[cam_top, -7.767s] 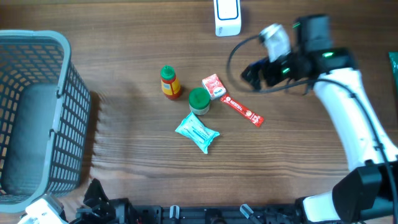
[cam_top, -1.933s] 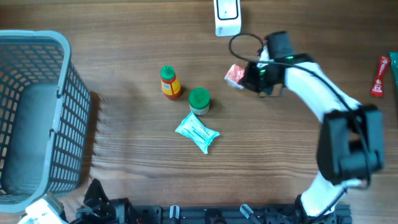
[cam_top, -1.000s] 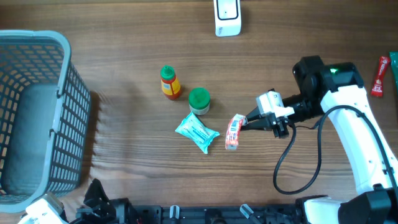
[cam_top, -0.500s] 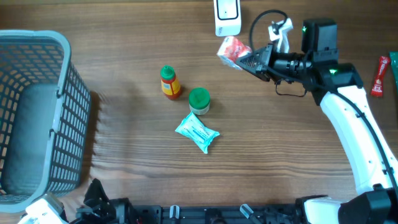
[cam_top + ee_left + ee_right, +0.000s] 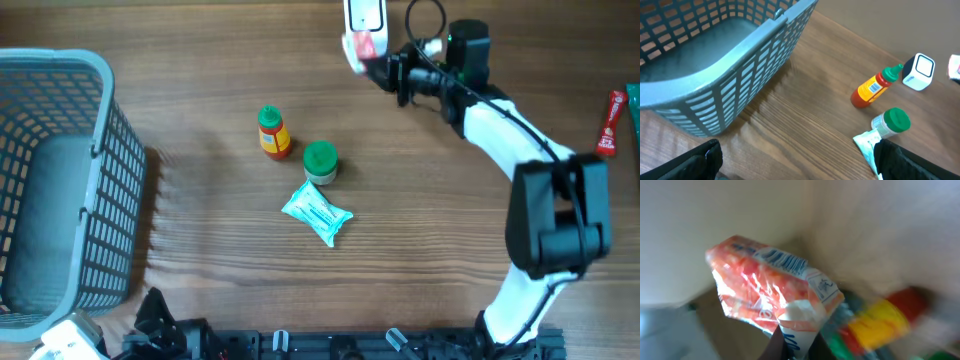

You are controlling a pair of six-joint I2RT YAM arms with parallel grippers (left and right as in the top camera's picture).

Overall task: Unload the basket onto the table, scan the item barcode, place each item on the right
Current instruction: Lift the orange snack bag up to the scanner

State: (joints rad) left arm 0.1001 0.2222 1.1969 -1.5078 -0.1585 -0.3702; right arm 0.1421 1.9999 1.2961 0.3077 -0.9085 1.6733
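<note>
Left hand (image 5: 797, 155) by my base, spread wide, empty, out of the way. Mid-table: blue pouch (image 5: 317, 212), green-capped jar (image 5: 320, 160), sauce bottle (image 5: 272, 132). Far edge: right hand (image 5: 385, 68) pinched tight on red snack packet (image 5: 364, 46), moving toward white scanner (image 5: 364, 14), presumably to present the code.

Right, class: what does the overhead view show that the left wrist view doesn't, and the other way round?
Overhead only: the body of the right arm, and a red stick sachet at the right edge. Left wrist only: a closer look at the open left tool and the printed label on the side of the sauce bottle. Both: the basket, sauce bottle, green-lidded jar, blue pouch, scanner and the red packet in the right tool.
</note>
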